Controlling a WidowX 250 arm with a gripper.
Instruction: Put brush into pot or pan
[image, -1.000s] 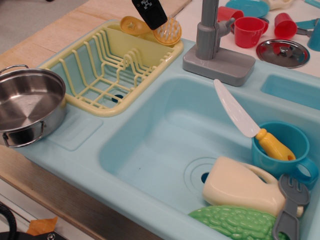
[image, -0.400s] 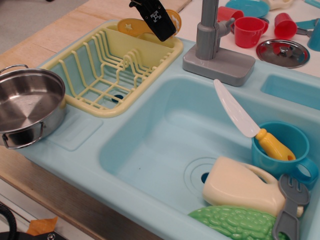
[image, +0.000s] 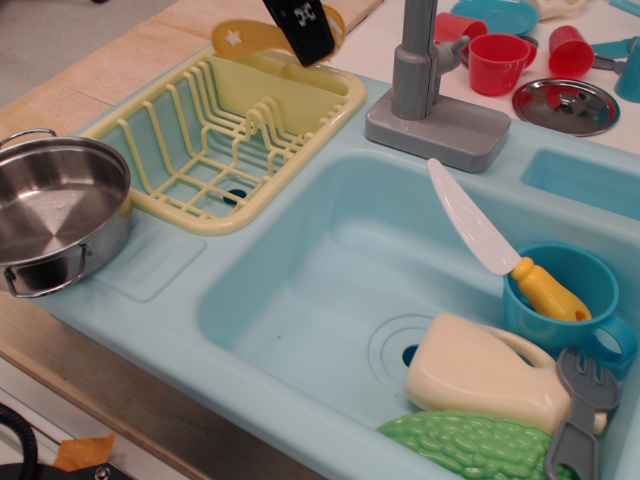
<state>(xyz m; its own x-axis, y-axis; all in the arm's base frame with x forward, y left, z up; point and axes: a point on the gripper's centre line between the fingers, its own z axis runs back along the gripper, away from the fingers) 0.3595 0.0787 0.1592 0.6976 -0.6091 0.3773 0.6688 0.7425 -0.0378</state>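
Black claw (image: 300, 25) at top centre, above the far edge of the pale yellow plastic dish rack (image: 230, 135). Small yellow-orange plastic brush (image: 250, 38) sits at the claw, lifted over the rack's back rim; star-tipped handle sticks out left, head hidden behind the claw. Claw looks clamped on the brush, though the fingertips aren't clear. Shiny stainless-steel round pot (image: 55, 210) with loop handles rests at the left on the light blue toy sink unit (image: 160, 270), well apart from the brush, nothing inside. White-bladed knife with yellow handle (image: 495, 245) stands in a blue cup (image: 570, 300) inside the basin.
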